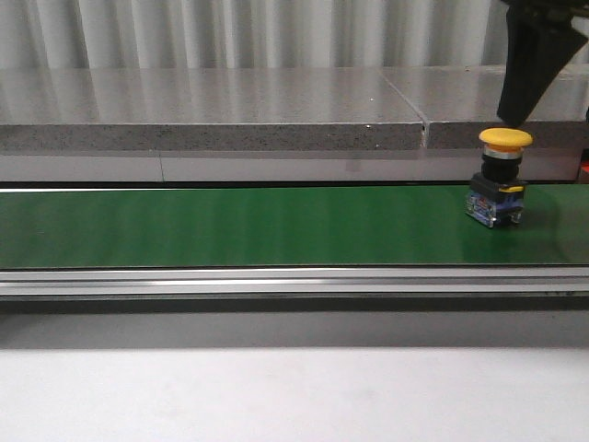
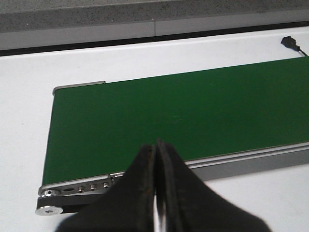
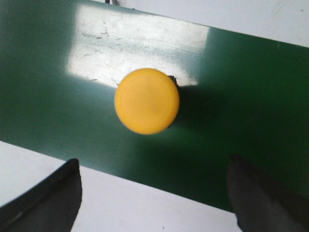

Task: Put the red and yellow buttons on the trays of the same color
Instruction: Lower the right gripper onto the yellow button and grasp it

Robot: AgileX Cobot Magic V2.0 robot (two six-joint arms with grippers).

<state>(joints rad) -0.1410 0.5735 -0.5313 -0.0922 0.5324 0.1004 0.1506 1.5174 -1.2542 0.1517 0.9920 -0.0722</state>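
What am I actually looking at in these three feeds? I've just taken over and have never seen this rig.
It is a two-armed robot facing a green conveyor belt. The front view looks forward over the belt. The other two pictures come from cameras on each wrist. One yellow button stands upright on the belt at the robot's right side. The right hand hangs above it, open, with its fingers apart and holding nothing; that wrist camera looks straight down on the yellow cap. The left hand is shut and empty, over the belt's other end. No trays or red button show.
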